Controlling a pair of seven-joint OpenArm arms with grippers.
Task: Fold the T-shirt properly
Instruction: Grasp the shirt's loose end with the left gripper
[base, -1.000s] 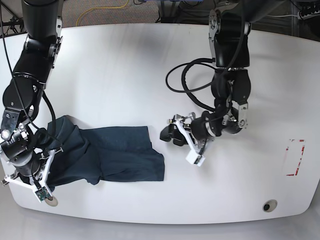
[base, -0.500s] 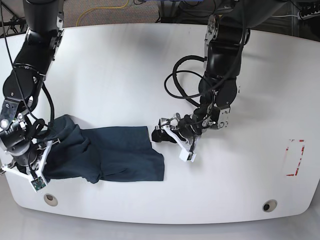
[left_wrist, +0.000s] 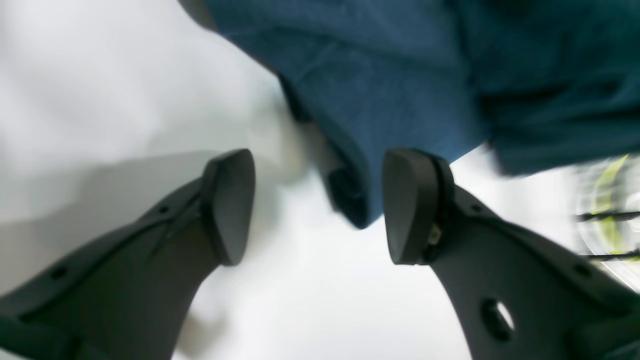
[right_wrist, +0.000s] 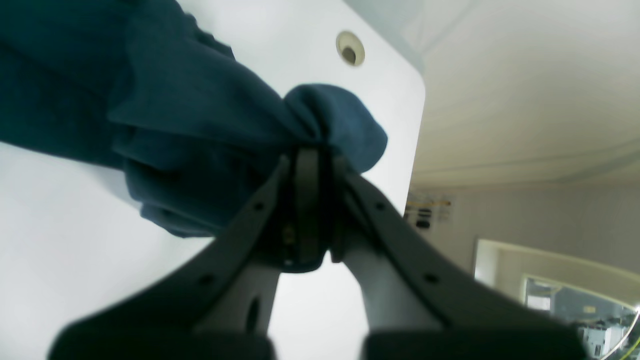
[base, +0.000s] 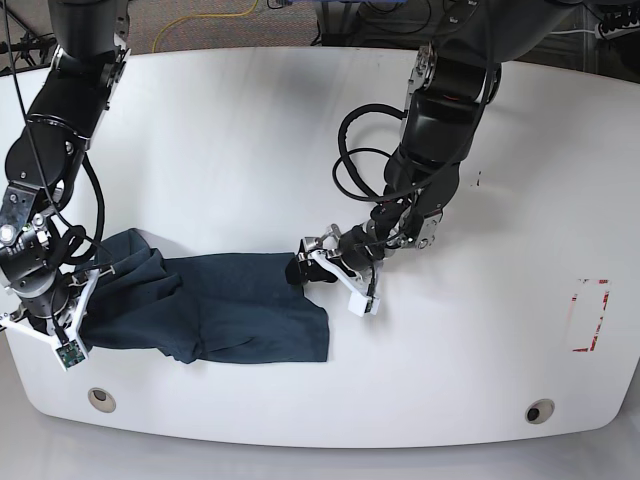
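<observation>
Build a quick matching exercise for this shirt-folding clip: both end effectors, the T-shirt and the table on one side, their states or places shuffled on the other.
1. left end effector
2. right end effector
3. T-shirt
4. table

A. white, under everything
B. shut on bunched cloth
C. open at a shirt corner
D. dark blue, wrinkled, partly lying flat

Pairs: 1-C, 2-B, 3-D, 4-A

The left gripper (left_wrist: 315, 205) is low with its jaws wide apart, while the right gripper (right_wrist: 312, 165) has both jaws pressed together on cloth.
</observation>
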